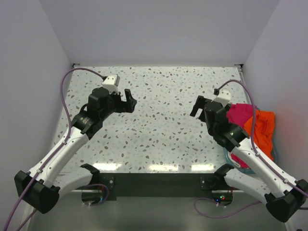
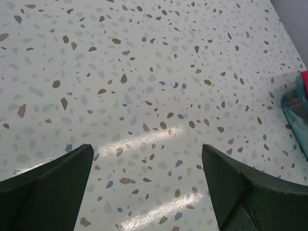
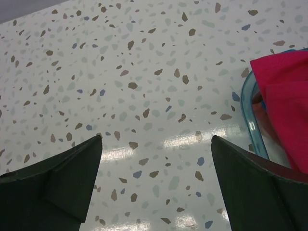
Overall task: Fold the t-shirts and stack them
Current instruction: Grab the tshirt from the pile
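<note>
My left jaws and right jaws hang wide and empty over the bench [image 1: 163,130]; the magenta shirt [image 1: 239,113] and orange shirt [image 1: 263,131] lie heaped in the bin [image 3: 252,120] at right.

Left arm [image 1: 72,139]: base at 7 o'clock, elbow bent, reaching toward 1 o'clock. Left gripper [image 1: 129,101] is raised and tilted down, jaws spread wide. Right arm [image 1: 250,159]: base at 5 o'clock, reaching toward 11 o'clock. Right gripper [image 1: 198,107] likewise spread wide.

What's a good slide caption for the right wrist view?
Open right gripper over table, magenta shirt in bin alongside.
</note>
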